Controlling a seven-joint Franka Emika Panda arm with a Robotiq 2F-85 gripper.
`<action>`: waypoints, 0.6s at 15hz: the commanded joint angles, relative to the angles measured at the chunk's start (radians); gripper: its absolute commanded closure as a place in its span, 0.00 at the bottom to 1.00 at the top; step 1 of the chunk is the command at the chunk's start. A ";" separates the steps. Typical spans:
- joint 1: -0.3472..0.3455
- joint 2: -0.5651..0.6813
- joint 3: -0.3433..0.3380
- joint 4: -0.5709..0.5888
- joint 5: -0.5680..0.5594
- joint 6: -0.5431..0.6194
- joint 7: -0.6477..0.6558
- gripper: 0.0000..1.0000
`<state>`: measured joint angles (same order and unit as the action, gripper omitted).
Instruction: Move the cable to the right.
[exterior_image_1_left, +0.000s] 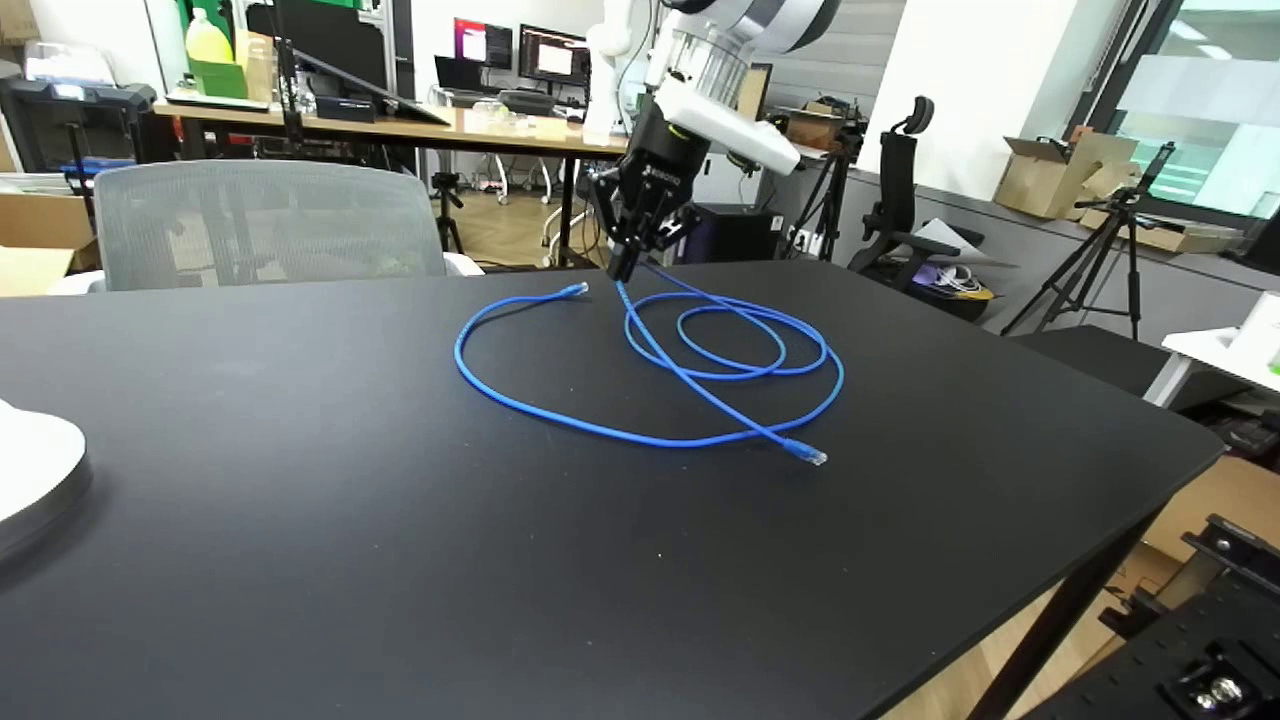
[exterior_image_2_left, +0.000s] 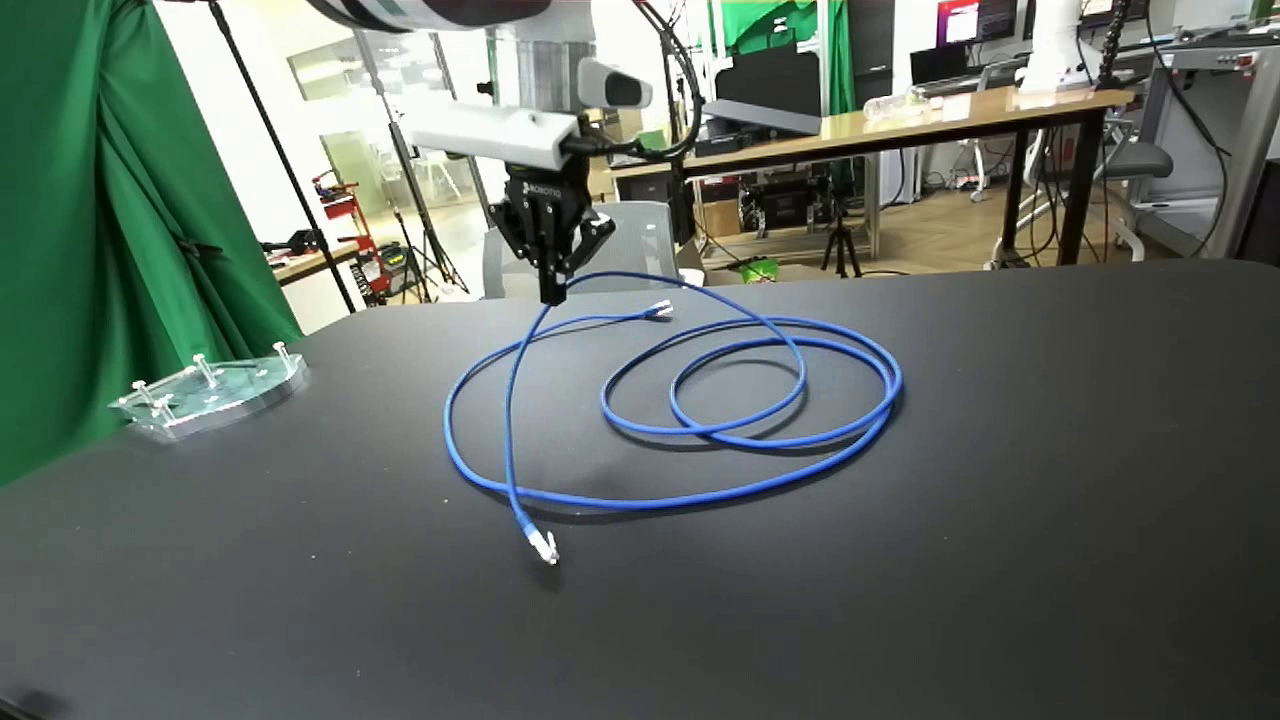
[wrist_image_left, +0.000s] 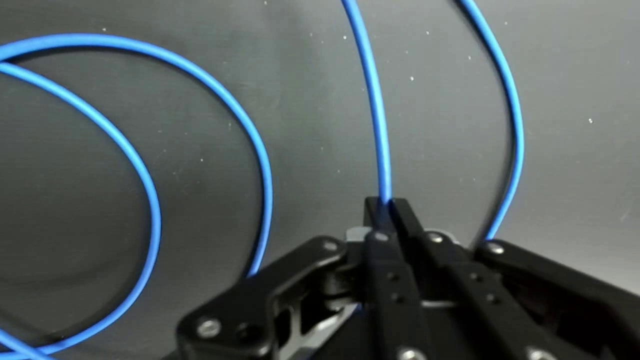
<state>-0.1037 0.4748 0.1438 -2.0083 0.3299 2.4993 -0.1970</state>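
The bright blue cable lies in loose loops on the black tabletop, seen in both exterior views (exterior_image_1_left: 690, 443) (exterior_image_2_left: 630, 503) and in the wrist view (wrist_image_left: 380, 125). One pale connector end (exterior_image_1_left: 818, 458) (exterior_image_2_left: 545, 548) lies toward the cameras. The other end (exterior_image_1_left: 577, 290) (exterior_image_2_left: 660, 310) lies farther back. My gripper (exterior_image_1_left: 622, 270) (exterior_image_2_left: 552, 292) is over the far part of the table, pointing down. Its fingertips (wrist_image_left: 384, 206) are shut on a stretch of the cable and hold it a little above the tabletop. The rest of the loops rest on the table.
The black table (exterior_image_1_left: 400, 600) has its right edge in an exterior view. A white rounded object (exterior_image_1_left: 40, 470) stands at its left side. A clear plate with upright screws (exterior_image_2_left: 215, 395) lies near a green curtain (exterior_image_2_left: 90, 220). A grey mesh chair (exterior_image_1_left: 270, 225) stands behind the table.
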 joint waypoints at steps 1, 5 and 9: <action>0.017 -0.015 -0.019 -0.008 0.067 0.060 0.126 0.98; 0.025 0.030 -0.026 0.011 0.129 0.173 0.229 0.98; 0.025 0.093 -0.016 0.048 0.176 0.256 0.297 0.98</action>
<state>-0.0919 0.5240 0.1309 -2.0030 0.4837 2.7176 0.0177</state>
